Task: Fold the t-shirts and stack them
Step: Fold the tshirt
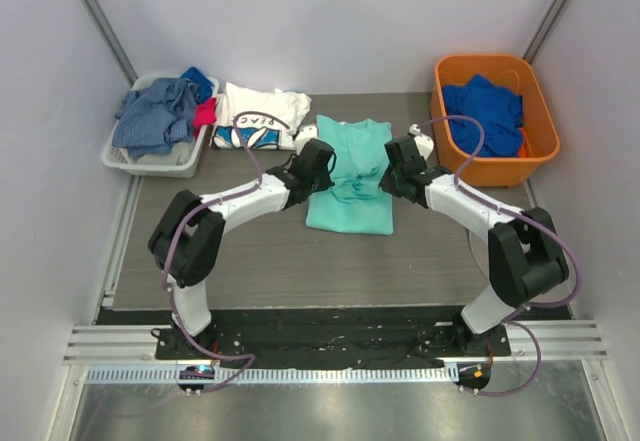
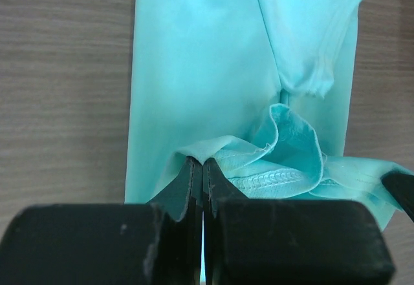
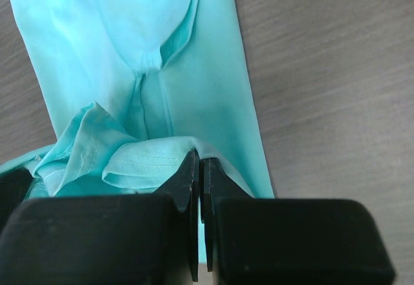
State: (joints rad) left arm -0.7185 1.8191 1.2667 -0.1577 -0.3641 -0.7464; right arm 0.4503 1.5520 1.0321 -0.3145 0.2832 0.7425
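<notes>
A mint-teal t-shirt lies lengthwise in the middle of the table, its near part lifted and bunched. My left gripper is shut on its left edge; in the left wrist view the teal cloth is pinched at the tips of my left gripper. At the opposite edge my right gripper is shut on the shirt, the fabric caught in my right gripper. A white t-shirt with blue petals lies folded at the back left.
A grey bin of grey-blue clothes stands at the back left. An orange basket holding a royal blue garment stands at the back right. White walls close in both sides.
</notes>
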